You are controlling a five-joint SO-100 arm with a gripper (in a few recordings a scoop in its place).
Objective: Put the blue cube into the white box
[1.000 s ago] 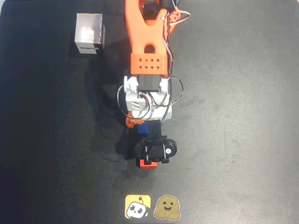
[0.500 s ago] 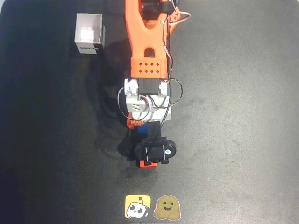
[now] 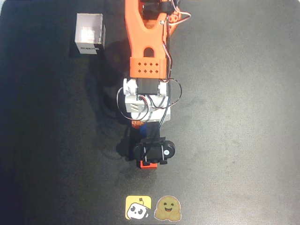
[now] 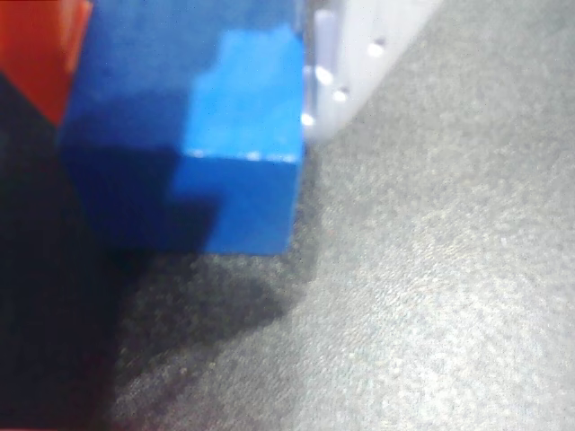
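Observation:
The blue cube (image 4: 193,135) is large in the upper left of the wrist view and rests on the grey mat. A pale finger (image 4: 346,45) touches its right side and a red-orange surface (image 4: 36,45) touches its left. In the overhead view a strip of the blue cube (image 3: 149,127) shows under the wrist. My gripper (image 3: 144,129) points down around it, shut on it as far as I can see. The white box (image 3: 89,33) stands open-topped at the upper left, far from the gripper.
A red cube (image 3: 148,164) lies just below the black wrist camera (image 3: 154,151), close to the blue cube. A yellow sticker and a brown one sit at the bottom edge of the black mat. The orange arm (image 3: 146,42) comes down from the top centre.
The wrist has shifted slightly down the picture. The orange jaw part to the left of the blue cube shows less, as if drawn in against the cube. The cubes and the box have not moved.

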